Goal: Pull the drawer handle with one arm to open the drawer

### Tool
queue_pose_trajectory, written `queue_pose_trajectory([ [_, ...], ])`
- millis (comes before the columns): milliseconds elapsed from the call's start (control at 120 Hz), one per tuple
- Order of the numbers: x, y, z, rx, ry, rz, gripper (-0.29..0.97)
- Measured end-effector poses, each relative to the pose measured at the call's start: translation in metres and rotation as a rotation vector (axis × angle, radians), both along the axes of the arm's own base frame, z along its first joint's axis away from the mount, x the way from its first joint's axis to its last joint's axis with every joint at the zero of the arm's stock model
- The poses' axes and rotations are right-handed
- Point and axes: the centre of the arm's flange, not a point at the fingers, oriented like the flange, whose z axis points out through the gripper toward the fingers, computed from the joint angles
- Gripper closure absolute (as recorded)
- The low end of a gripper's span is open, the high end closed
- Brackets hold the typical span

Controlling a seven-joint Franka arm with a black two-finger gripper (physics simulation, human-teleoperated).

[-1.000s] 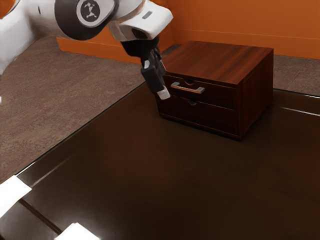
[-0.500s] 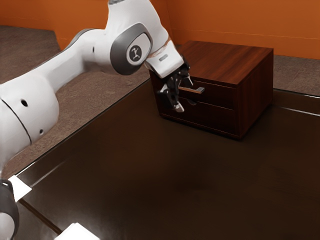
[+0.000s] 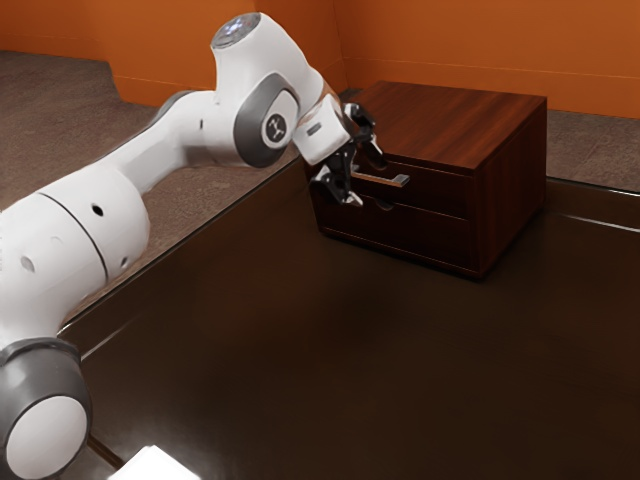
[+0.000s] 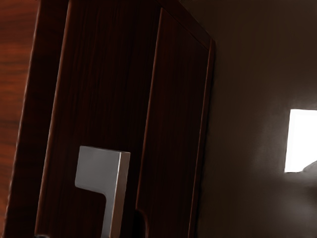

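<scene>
A dark wooden cabinet (image 3: 440,120) with two drawers stands at the back of the table. The top drawer (image 3: 440,190) sits flush with the cabinet front and carries a silver bar handle (image 3: 390,180). My gripper (image 3: 358,175) is at that handle's end on the exterior view's left, open, one finger above the bar and one finger (image 3: 347,194) below it. From the wrist, the handle (image 4: 101,178) appears close up against the top drawer's front (image 4: 94,99), just under my hand.
The dark glossy table (image 3: 350,360) stretches out in front of the cabinet. A white flat piece (image 3: 150,465) lies at its near edge, and a bright white patch (image 4: 302,141) appears in the wrist view. An orange wall (image 3: 480,35) runs behind the cabinet.
My arm has swung across and brought the hand from beside the cabinet's corner to the handle. In the last half second the hand rose slightly, its fingers straddling the bar's end.
</scene>
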Motion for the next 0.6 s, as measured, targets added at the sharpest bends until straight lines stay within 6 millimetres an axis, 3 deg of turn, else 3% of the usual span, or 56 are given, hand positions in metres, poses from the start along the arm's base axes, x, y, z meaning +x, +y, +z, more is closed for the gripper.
queue_pose_trajectory([
  [183,0.007,0.009,-0.008,0.028,-0.018,-0.027,0.01],
  [483,0.008,0.012,-0.009,0.063,-0.027,-0.068,0.16],
  [600,0.010,0.014,-0.020,0.071,-0.013,-0.080,0.20],
])
